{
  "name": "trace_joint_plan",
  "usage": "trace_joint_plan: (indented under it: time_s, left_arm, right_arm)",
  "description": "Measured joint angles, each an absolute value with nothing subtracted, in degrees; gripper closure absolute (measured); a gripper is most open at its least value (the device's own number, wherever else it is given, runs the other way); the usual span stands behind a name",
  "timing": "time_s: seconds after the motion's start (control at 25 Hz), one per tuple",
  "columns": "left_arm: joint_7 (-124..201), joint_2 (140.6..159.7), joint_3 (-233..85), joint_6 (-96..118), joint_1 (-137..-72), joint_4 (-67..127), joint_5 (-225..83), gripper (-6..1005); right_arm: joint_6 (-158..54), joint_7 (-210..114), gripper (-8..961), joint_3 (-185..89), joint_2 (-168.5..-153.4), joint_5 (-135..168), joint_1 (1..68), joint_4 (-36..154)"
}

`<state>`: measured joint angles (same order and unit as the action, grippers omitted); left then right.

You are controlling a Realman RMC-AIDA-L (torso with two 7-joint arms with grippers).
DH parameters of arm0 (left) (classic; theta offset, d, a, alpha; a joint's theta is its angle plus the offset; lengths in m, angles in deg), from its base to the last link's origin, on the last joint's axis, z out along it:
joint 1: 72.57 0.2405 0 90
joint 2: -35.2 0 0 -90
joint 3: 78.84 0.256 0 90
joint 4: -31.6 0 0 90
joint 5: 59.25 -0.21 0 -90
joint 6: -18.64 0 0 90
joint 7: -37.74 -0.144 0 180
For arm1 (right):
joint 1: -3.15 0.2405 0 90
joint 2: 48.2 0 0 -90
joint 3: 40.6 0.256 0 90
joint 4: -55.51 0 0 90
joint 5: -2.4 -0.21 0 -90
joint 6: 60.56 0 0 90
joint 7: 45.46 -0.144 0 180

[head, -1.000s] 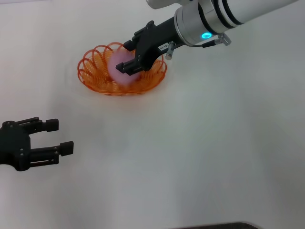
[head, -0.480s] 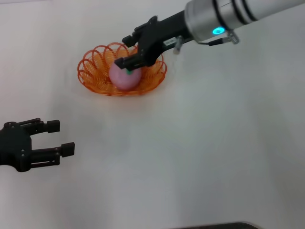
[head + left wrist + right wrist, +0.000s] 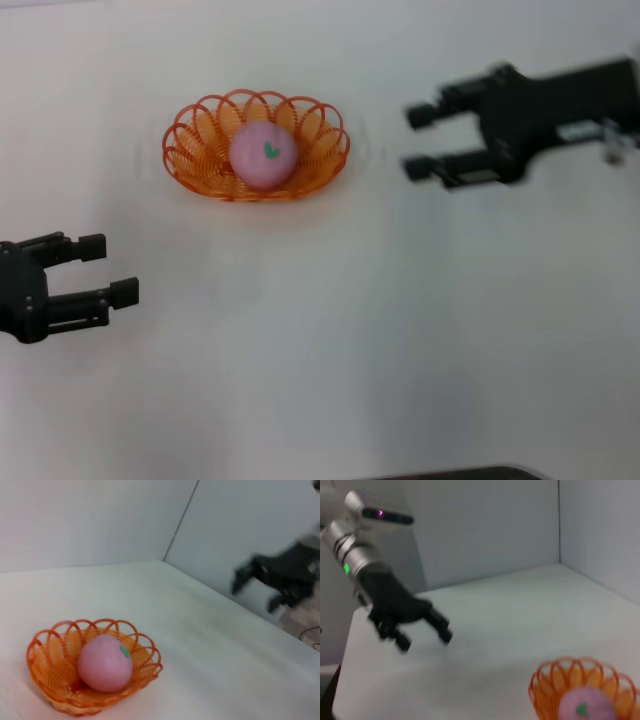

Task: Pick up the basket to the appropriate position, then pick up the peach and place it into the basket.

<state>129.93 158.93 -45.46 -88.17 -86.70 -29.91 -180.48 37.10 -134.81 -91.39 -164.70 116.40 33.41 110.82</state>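
Observation:
The pink peach (image 3: pixel 263 154) with a green leaf mark lies inside the oval orange wire basket (image 3: pixel 190 160) on the white table, at the far left of centre. Both also show in the left wrist view, peach (image 3: pixel 104 662) in basket (image 3: pixel 45 667), and in the right wrist view, peach (image 3: pixel 586 706) in basket (image 3: pixel 547 690). My right gripper (image 3: pixel 415 141) is open and empty, well to the right of the basket. My left gripper (image 3: pixel 108 268) is open and empty near the left front edge, and shows in the right wrist view (image 3: pixel 422 632).
The white table top (image 3: pixel 330 340) spreads around the basket. Pale walls stand behind it, seen in the wrist views. A dark strip (image 3: pixel 450 473) marks the table's front edge.
My right gripper let go of the peach in the basket and drew away to the right. The left gripper shifted slightly left.

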Motion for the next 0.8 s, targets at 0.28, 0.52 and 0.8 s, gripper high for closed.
trace_joint_plan:
  time_s: [0.28,0.52,0.8]
  left_arm:
    - [129.95,158.87,-47.18,-88.11,-87.13,-29.92,-180.32,170]
    - [129.97,158.86,-47.21,-88.03,-87.18,-29.79,-180.27,170]
    - [129.86,158.98,-47.21,-88.08,-86.84,-29.75,-180.27,170]
  right_arm:
    - [37.71,-130.07,323,-87.32,-162.74,117.53,24.9,109.92]
    - [38.28,-126.34,323,-81.42,-163.74,117.59,22.87,108.7]
    - [38.38,-126.06,323,-81.25,-163.95,117.62,23.46,107.91]
